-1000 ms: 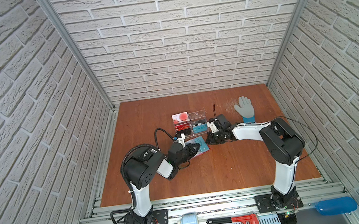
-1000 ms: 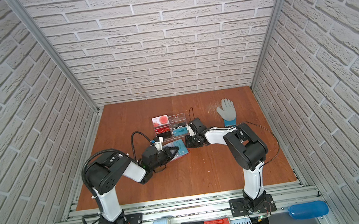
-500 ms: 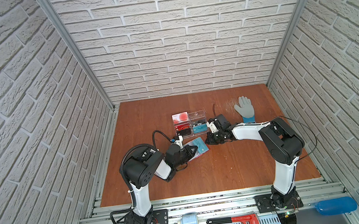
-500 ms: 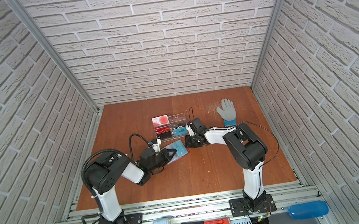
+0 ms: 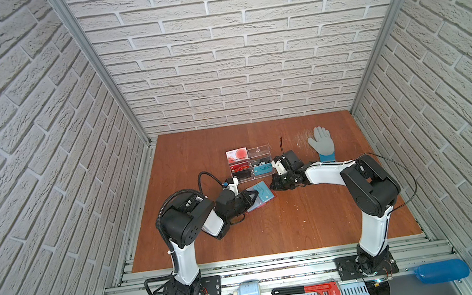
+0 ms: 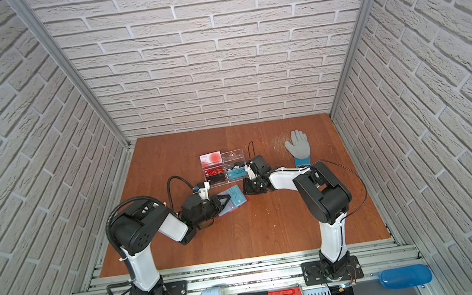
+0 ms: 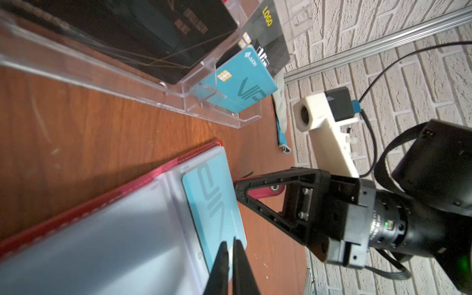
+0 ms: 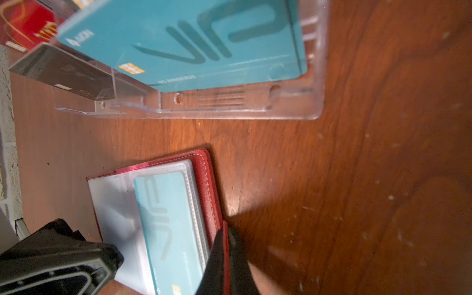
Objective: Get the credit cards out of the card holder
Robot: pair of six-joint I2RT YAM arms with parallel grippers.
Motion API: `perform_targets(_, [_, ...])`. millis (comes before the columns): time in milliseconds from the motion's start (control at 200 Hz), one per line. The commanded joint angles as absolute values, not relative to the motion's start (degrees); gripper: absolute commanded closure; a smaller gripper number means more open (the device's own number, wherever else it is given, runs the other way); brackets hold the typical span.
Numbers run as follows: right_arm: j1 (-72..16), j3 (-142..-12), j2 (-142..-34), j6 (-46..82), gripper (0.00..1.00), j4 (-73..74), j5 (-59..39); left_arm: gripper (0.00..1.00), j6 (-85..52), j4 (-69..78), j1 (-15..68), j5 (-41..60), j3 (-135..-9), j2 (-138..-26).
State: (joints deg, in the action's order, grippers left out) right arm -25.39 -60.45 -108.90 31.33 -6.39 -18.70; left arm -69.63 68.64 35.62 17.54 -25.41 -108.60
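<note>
Left wrist view: a teal credit card (image 7: 212, 204) is pinched at its near corner, on the open red card holder (image 7: 153, 176).

The left gripper (image 7: 230, 246) is seen almost fully closed, with the edge of the credit card taken between its thin fingers. The card lies on the pale sleeves of the card holder (whether it is inside a sleeve cannot be told). In the right wrist view the right gripper (image 8: 225, 229) is closed as well, and the red snap tab of the card holder (image 8: 208, 184) is clamped between its jaws. In both top views the card holder (image 5: 260, 204) is found flat on the table (image 5: 287, 226), just in front of the clear acrylic card stand (image 5: 257, 151), between the two grippers. A grey glove (image 5: 322, 143) is laid well apart, toward the far right.
</note>
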Motion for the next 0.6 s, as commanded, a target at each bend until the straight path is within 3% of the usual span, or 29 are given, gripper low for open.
perform_targets(0, [-26.2, -58.8, -112.4, 31.8, 0.94, -13.0, -17.8, 0.91, -69.0, 73.2, 35.1, 18.4, -25.0, -108.1])
perform_targets(245, [-26.2, -58.9, -112.4, 31.7, 0.94, -13.0, -17.9, 0.71, -69.6, 67.5, 35.3, 17.5, -25.4, -106.9])
perform_targets(595, [-26.2, -58.8, -112.3, 31.6, 0.94, -13.0, -17.9, 0.7, -70.2, 62.0, 35.2, 16.2, -28.2, -106.7])
